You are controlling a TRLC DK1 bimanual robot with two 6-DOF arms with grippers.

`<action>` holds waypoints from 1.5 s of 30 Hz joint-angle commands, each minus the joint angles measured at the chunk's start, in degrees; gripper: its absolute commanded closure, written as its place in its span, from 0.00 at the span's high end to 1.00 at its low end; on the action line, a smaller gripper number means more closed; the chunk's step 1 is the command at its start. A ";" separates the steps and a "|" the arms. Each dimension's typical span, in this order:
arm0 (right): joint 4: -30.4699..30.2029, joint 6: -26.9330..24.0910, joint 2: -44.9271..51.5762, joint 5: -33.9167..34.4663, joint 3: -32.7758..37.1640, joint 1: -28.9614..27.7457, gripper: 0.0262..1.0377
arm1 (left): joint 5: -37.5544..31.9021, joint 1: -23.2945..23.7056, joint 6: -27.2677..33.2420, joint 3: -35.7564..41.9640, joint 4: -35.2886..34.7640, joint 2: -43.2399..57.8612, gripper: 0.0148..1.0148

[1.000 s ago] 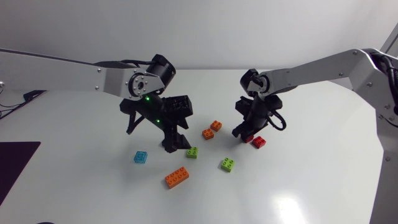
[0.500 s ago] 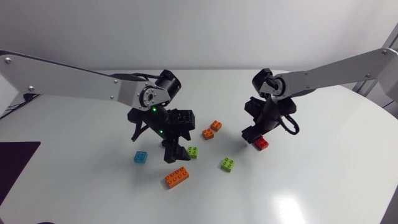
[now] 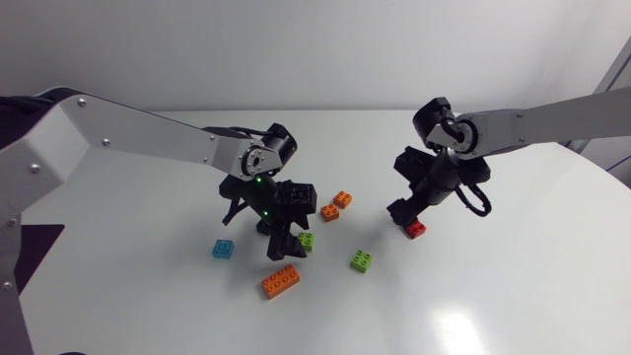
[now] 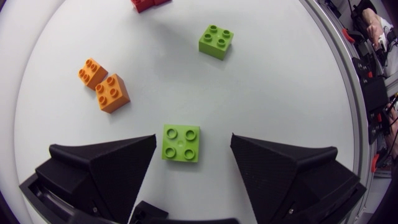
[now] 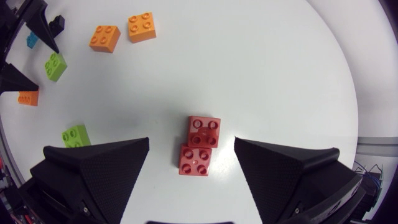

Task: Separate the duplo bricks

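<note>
While the left hand [image 4: 193,142] is held open astride a green brick [image 4: 181,143] on the worktop [image 4: 280,81], the right hand [image 5: 191,143] is spread open around two touching red bricks [image 5: 203,132], seen from overhead at the green brick's three o'clock.

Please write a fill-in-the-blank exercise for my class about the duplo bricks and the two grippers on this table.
1. The small brick between the fingers of the left gripper is ____.
2. Between the fingers of the right gripper lie ____ red bricks.
3. Neither gripper touches the bricks between its fingers: both stand ____.
4. Near the long orange brick, the lone brick is coloured ____.

Missing words: green; two; open; blue.
</note>
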 commanded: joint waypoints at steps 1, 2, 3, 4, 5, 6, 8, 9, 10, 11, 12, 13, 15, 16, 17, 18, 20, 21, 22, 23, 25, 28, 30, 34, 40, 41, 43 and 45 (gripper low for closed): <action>0.54 -1.48 -1.81 -0.51 -2.15 -0.71 0.96 | 0.48 -0.61 1.90 2.47 -0.85 2.63 0.72; 0.63 -1.65 -2.16 -0.60 -2.50 -0.89 0.96 | 0.48 -0.79 2.16 2.82 -1.21 2.98 0.69; 0.63 -1.83 -2.51 -0.60 -2.59 -1.06 0.96 | 0.48 -0.88 2.25 3.08 -1.47 3.25 0.66; 0.63 -2.01 -2.87 -0.78 -2.86 -1.24 0.96 | 0.48 -0.96 2.25 3.43 -1.65 3.51 0.62; 0.72 -2.18 -3.22 -0.78 -3.03 -1.33 0.96 | 0.48 -1.05 2.34 3.61 -2.00 3.69 0.59; 0.72 -2.36 -3.57 -0.87 -3.21 -1.41 0.96 | 0.48 -1.14 2.52 3.87 -2.26 3.95 0.57; 0.72 -2.62 -4.18 -1.48 -3.65 -1.68 0.96 | 0.48 -1.23 2.78 4.05 -2.79 4.22 0.50; 0.72 -2.62 -4.45 -1.57 -3.73 -1.77 0.96 | 0.48 -1.23 2.87 4.05 -2.79 4.39 0.46; 0.72 -2.80 -4.71 -1.57 -3.91 -1.85 0.96 | 0.39 -1.23 2.87 4.05 -2.79 4.48 0.41; 0.81 -2.97 -4.89 -1.75 -4.09 -1.94 0.96 | 0.30 -1.23 2.95 4.05 -2.79 4.65 0.37; 0.98 -3.06 -5.15 -1.92 -4.35 -2.03 0.96 | 0.13 -1.23 3.04 4.23 -2.79 4.83 0.33; 1.16 -3.06 -5.33 -2.01 -4.53 -2.12 0.96 | 0.04 -1.23 3.04 4.23 -2.79 4.92 0.30; 1.42 -3.50 -5.77 -2.27 -5.14 -2.21 0.96 | -0.40 -1.49 3.04 4.31 -2.79 5.09 0.26; 1.51 -3.59 -5.94 -2.36 -5.49 -2.29 0.96 | -0.75 -1.58 3.22 4.31 -2.79 5.09 0.26; 1.86 -3.76 -6.12 -2.45 -5.76 -2.29 0.96 | -1.02 -1.75 3.31 4.31 -2.79 5.09 0.26; 1.95 -3.85 -6.29 -2.45 -6.02 -2.29 0.96 | -1.10 -1.84 3.31 4.40 -2.79 5.27 0.26; 2.04 -4.03 -6.73 -2.80 -6.37 -2.38 0.96 | -1.28 -2.37 3.31 4.58 -2.79 5.36 0.26; 2.04 -4.20 -7.00 -2.80 -6.55 -2.38 0.96 | -1.28 -2.72 3.22 4.93 -2.79 5.36 0.26; 2.13 -4.29 -7.17 -2.98 -6.63 -2.38 0.96 | -1.28 -3.25 3.13 5.28 -2.79 5.27 0.26; 2.13 -4.38 -7.52 -3.15 -6.72 -2.47 0.96 | -1.28 -3.78 3.04 5.54 -2.79 5.18 0.26; 2.21 -4.38 -7.88 -3.15 -6.90 -2.47 0.96 | -1.28 -5.27 2.60 5.90 -2.88 5.09 0.26; 2.39 -4.56 -8.67 -3.68 -7.51 -2.47 0.96 | -1.19 -7.20 1.81 7.13 -2.88 5.36 0.26; 2.57 -4.64 -9.37 -3.85 -8.04 -2.47 0.96 | -1.19 -8.35 1.28 8.27 -2.79 5.80 0.26; 2.92 -4.99 -10.42 -3.94 -9.18 -2.47 0.96 | -1.19 -10.19 0.49 10.64 -2.88 7.29 0.26; 3.01 -5.52 -11.48 -4.65 -10.33 -2.47 0.96 | -1.10 -11.07 -0.56 13.19 -3.40 8.70 0.26; 3.01 -5.52 -11.48 -4.65 -10.41 -2.47 0.96 | -1.02 -11.07 -0.65 13.45 -3.67 8.96 0.26; 3.09 -5.61 -11.57 -4.73 -10.59 -2.47 0.96 | -1.02 -10.90 -0.82 13.72 -4.02 9.05 0.27; 3.27 -5.61 -11.57 -4.73 -10.68 -2.47 0.96 | -1.02 -10.98 -0.74 13.63 -4.63 9.05 0.36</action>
